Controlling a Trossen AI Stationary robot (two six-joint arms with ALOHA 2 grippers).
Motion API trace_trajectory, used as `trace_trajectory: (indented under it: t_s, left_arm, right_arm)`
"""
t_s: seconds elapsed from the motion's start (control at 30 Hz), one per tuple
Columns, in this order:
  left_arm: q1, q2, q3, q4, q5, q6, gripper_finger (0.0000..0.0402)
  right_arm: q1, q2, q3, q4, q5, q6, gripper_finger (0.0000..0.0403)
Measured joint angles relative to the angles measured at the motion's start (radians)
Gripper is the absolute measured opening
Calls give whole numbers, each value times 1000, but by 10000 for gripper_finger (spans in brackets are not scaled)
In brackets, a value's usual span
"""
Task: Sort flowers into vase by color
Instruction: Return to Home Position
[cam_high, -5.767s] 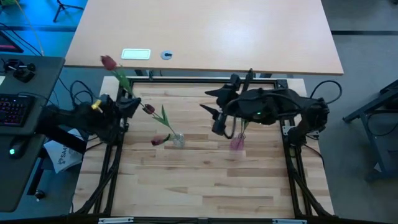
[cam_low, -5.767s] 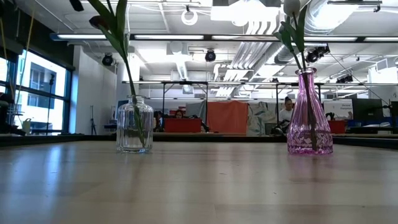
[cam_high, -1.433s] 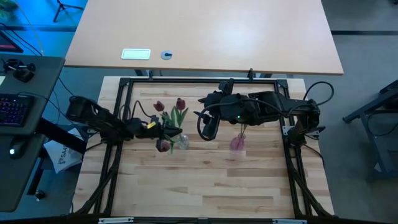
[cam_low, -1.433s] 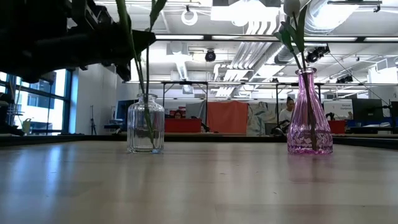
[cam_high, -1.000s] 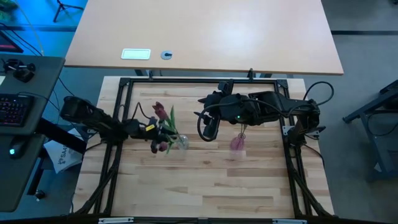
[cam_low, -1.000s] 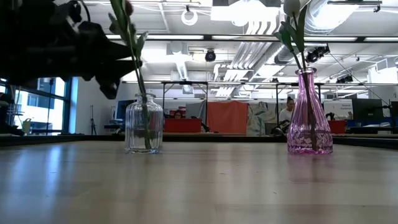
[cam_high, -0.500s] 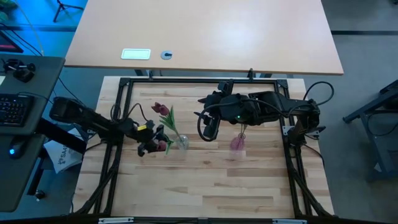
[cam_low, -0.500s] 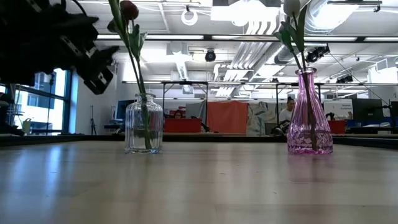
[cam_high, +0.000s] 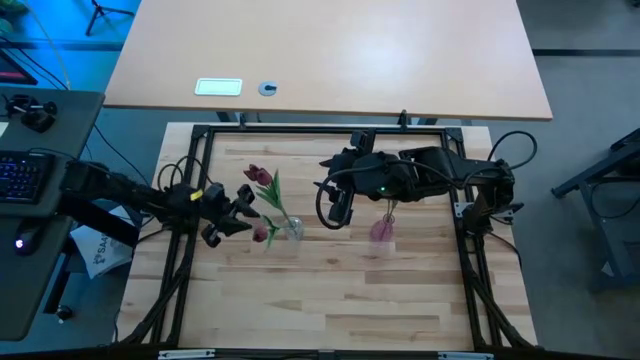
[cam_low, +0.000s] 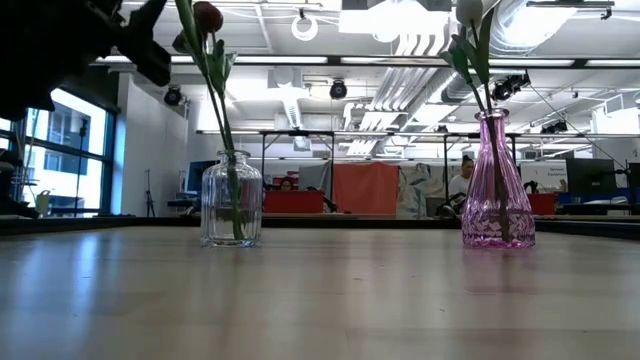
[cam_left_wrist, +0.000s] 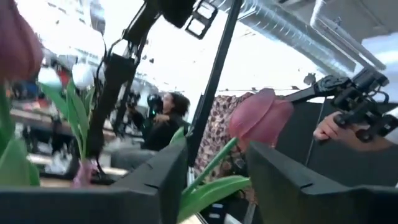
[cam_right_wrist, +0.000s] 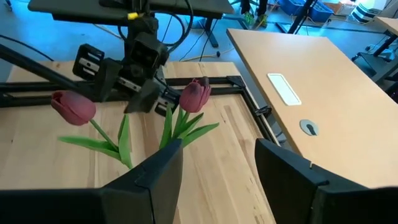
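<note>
A clear glass vase (cam_high: 291, 229) (cam_low: 231, 198) stands left of centre on the wooden table and holds dark red tulips (cam_high: 262, 177) (cam_right_wrist: 195, 96); one head (cam_high: 262, 234) droops toward the near side. A pink vase (cam_high: 382, 231) (cam_low: 497, 190) at the right holds white tulips (cam_low: 468, 10) (cam_left_wrist: 81, 75). My left gripper (cam_high: 232, 213) (cam_left_wrist: 217, 186) hangs open just left of the clear vase, clear of the flowers. My right gripper (cam_high: 335, 210) (cam_right_wrist: 217, 180) hovers open between the two vases.
A black metal frame (cam_high: 300, 130) borders the wooden table. Behind it stands a pale desk (cam_high: 330, 55) with a small white card and a round disc. Bare wood lies toward the near edge (cam_high: 330, 300). People show in the room beyond in the low view.
My left gripper has let go of the red tulip's stem at the clear vase and pulled back toward the table's left edge. The tulip stays standing in the clear vase. The right arm has kept still.
</note>
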Motion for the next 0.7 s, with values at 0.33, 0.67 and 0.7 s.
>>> trace_trajectory:
  t_s: [0.33, 0.67, 0.7]
  left_arm:
    - [2, -152, 0, -250, 3, 127, 8]
    - [128, -386, 1, -553, 8, 154, 1]
    - [140, -413, 1, -587, 14, 154, 1]
  right_arm:
    - [0, -3, 0, -3, -1, -72, 197]
    - [17, -55, 0, -7, -21, -71, 197]
    - [22, -59, 0, -7, -20, -71, 197]
